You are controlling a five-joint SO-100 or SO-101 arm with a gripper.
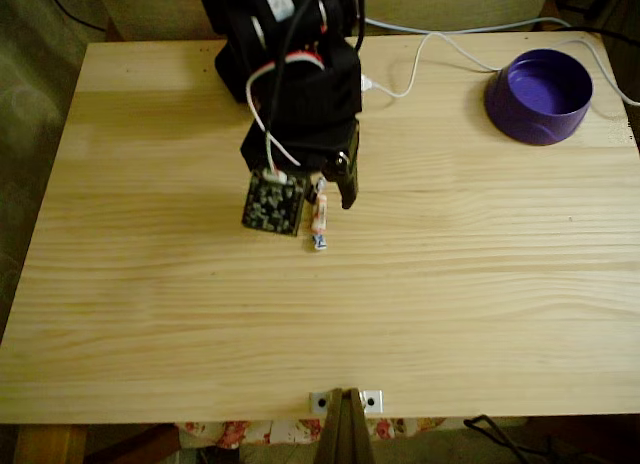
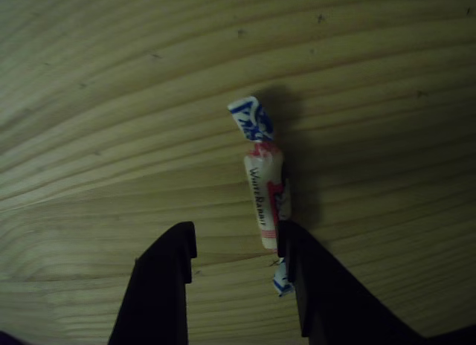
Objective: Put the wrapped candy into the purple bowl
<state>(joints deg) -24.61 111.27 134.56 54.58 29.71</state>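
Observation:
The wrapped candy (image 1: 320, 220) (image 2: 264, 189) lies on the wooden table just in front of the arm; it has a white wrapper with red print and blue twisted ends. My gripper (image 1: 327, 198) (image 2: 234, 237) hangs low over it and is open. In the other view the candy's near part rests against the inner edge of the right finger (image 2: 312, 285). The left finger (image 2: 163, 285) stands well apart from it, with bare wood between. The purple bowl (image 1: 522, 116) sits at the table's far right corner in the fixed view, far from the gripper, with nothing visible in it.
A white cable (image 1: 425, 56) runs across the back of the table between the arm's base and the bowl. A small metal bracket (image 1: 345, 400) is fixed at the front edge. Bare wood stretches between the candy and the bowl.

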